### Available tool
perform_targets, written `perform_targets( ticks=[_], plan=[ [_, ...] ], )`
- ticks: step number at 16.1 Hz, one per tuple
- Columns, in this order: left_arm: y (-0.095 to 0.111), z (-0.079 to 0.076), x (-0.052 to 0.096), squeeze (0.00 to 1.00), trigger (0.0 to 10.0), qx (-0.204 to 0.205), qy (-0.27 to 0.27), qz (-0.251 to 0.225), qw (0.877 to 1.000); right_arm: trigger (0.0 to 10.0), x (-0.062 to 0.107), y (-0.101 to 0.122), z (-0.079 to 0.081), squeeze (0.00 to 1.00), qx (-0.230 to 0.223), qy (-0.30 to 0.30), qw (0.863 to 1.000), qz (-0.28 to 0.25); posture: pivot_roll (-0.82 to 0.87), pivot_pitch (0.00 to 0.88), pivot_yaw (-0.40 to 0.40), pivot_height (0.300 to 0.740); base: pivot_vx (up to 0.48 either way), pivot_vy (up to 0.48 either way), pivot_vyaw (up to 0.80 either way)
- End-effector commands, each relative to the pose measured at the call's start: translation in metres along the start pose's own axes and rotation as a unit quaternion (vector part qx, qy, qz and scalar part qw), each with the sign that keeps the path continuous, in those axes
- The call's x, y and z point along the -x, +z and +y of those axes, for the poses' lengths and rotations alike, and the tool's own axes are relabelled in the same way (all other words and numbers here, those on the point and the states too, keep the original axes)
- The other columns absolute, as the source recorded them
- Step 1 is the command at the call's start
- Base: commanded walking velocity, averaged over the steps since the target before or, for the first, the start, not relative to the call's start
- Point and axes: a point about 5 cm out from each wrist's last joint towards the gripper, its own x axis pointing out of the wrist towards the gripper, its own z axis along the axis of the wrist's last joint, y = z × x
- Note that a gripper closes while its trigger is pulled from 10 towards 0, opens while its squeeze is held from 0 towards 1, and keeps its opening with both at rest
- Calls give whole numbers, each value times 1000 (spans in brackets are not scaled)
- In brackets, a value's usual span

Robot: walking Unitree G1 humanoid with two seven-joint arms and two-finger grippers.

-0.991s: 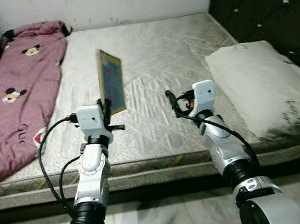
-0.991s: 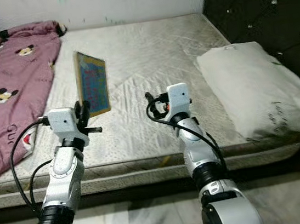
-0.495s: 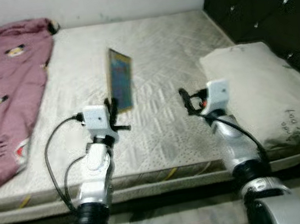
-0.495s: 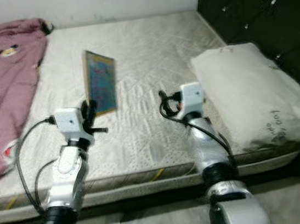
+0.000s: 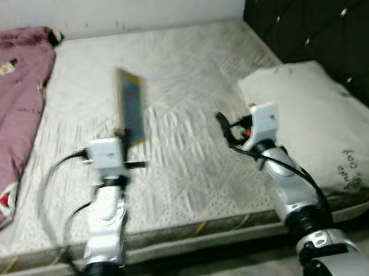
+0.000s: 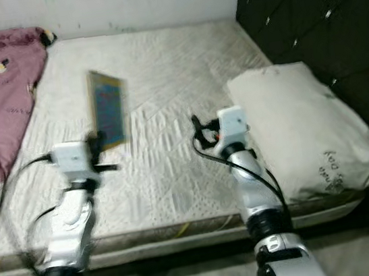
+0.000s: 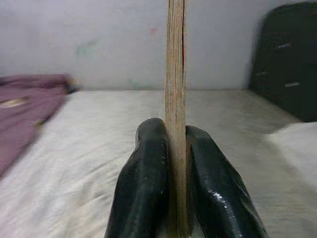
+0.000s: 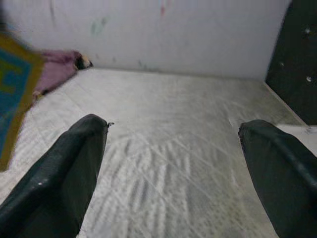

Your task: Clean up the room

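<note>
While the head camera has swung right across the bed (image 5: 183, 77), the book (image 5: 132, 114) rides upright above the mattress, pinched at its lower edge by the left gripper (image 7: 168, 163); it looks mid-carry. The left wrist view confirms the jaws clamp its page edge. The right gripper (image 8: 173, 163) hovers with jaws spread, beside the pillow (image 5: 318, 120).

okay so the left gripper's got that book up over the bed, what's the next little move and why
Probably carry the book off the mattress toward wherever it is stored: the left gripper is shut on its lower edge, holding it upright, while the right gripper is open and free.
</note>
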Motion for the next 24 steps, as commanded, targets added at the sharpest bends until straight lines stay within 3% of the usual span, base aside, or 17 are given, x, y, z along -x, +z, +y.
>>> perform_targets(
  ticks=[1,4,8,11,19,24],
  plan=[
    [8,5,2,0,10000,7,24,-15,1000,10000,8,-3,-9,0,6,-12,1000,5,-17,0,19,740,0,0,0],
    [-4,13,16,0,10000,6,33,11,999,10000,17,-10,-11,0,-8,-24,1000,12,-8,0,17,740,0,0,0],
    [-5,20,30,0,10000,5,80,12,997,10000,11,-15,9,0,1,33,999,34,57,0,-70,740,0,0,0],
    [-9,24,36,0,10000,13,99,26,995,10000,7,-13,19,0,9,59,998,34,59,0,-74,740,0,0,0],
    [-1,10,28,0,10000,3,42,22,999,10000,11,-14,23,0,11,58,998,38,30,0,-49,740,0,0,201],
    [2,5,26,0,10000,9,30,25,999,10000,10,-14,23,0,12,53,998,39,22,0,-41,740,0,-318,0]
  ],
)
